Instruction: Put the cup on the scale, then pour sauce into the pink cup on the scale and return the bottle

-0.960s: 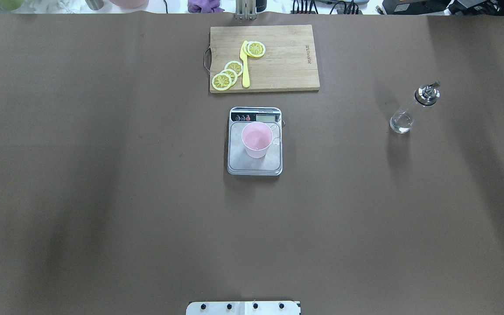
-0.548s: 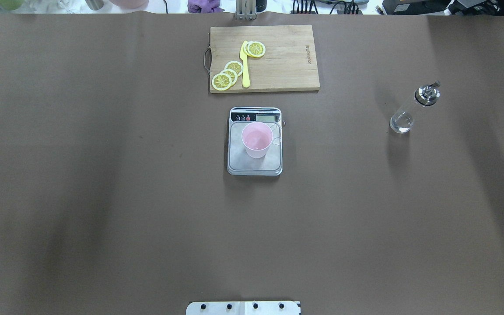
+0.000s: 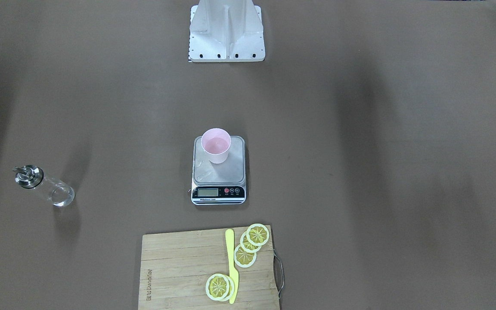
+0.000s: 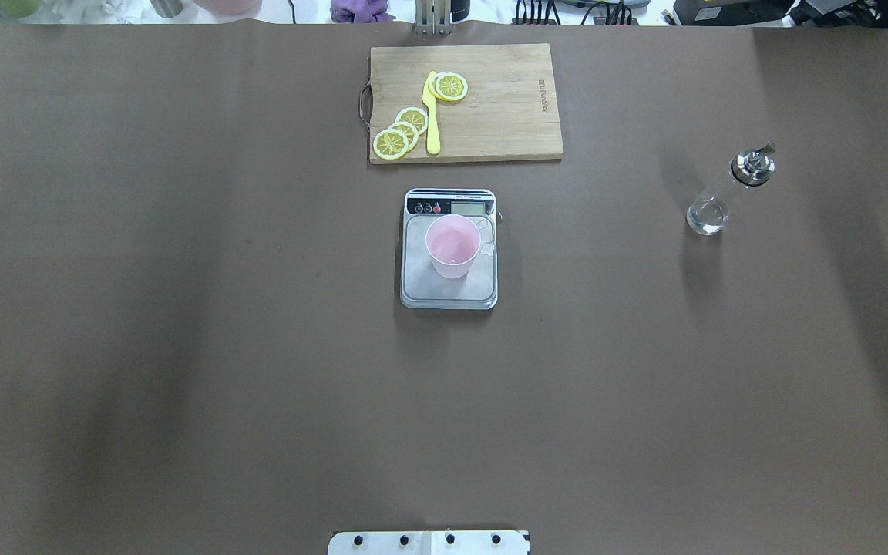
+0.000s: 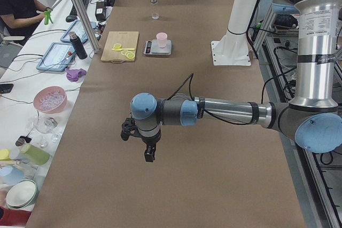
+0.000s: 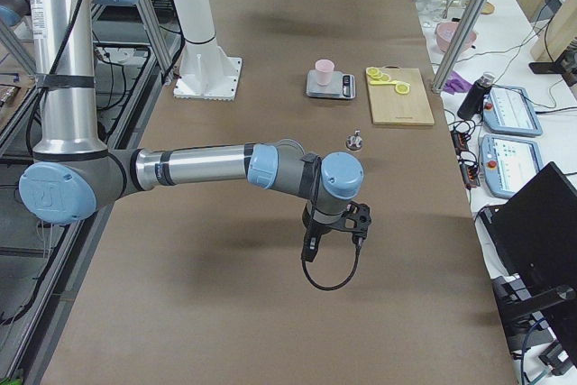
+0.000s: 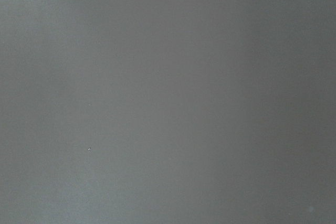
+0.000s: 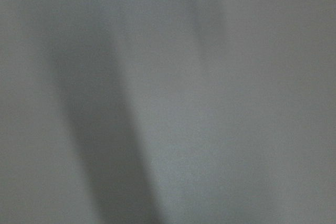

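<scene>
Left gripper and right gripper hang pointing down.

In my overhead view the scale sits at centre, with the cup standing on its platform (near the middle). Above it, at top centre, lies the board, carrying the knife and slices on its left half. The bottle stands well apart at the right, about level with the scale's upper part.
</scene>
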